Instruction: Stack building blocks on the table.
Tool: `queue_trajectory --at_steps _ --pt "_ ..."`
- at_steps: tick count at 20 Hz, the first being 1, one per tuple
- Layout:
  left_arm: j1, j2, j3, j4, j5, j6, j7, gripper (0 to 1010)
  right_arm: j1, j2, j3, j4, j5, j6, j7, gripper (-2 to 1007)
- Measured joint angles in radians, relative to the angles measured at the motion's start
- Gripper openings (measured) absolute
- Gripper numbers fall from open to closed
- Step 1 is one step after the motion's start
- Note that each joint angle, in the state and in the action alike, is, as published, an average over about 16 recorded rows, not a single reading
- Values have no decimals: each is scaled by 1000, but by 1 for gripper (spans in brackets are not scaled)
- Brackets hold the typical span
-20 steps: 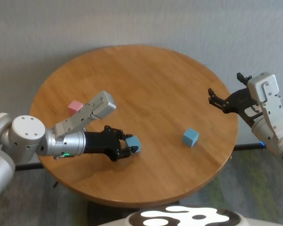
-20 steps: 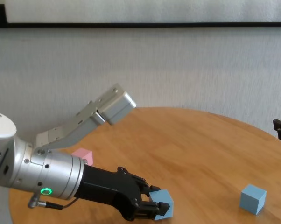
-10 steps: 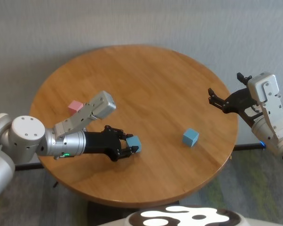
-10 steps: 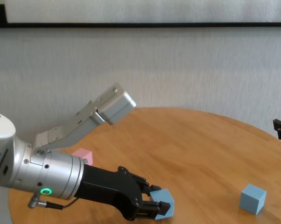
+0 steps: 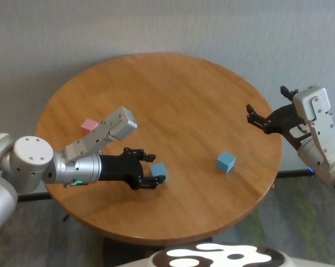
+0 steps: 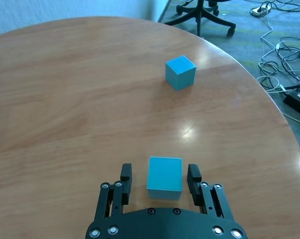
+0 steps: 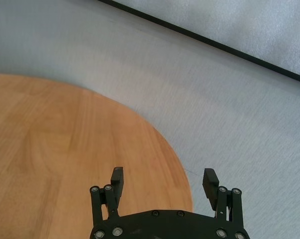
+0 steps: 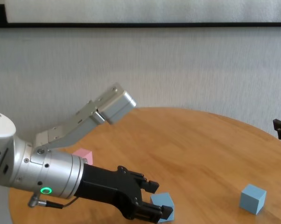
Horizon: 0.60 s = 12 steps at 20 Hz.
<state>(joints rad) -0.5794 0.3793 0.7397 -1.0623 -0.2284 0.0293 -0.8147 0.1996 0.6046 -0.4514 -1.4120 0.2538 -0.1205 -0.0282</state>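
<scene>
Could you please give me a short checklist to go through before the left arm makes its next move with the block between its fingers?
1. Left tool open, with gaps on both sides of the near light blue block: ok.
2. That block rests flat on the table, centred between the fingers: ok.
3. Second light blue block stands apart and unobstructed: ok.
4. Pink block sits behind the left forearm, clear of the tool: ok.
5. Right tool is open at the table's right edge, away from the blocks: ok.
6. Any block stacked yet: not ok, all three lie singly.
</scene>
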Motion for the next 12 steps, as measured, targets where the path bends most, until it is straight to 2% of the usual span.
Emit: queue_trajectory --at_steps 7,12 --pt "32 15 -45 -35 -50 -46 22 871 0 0 0 0 0 0 0 1005" --pt "82 30 -103 -81 -89 -104 90 958 0 0 0 0 0 0 0 1005"
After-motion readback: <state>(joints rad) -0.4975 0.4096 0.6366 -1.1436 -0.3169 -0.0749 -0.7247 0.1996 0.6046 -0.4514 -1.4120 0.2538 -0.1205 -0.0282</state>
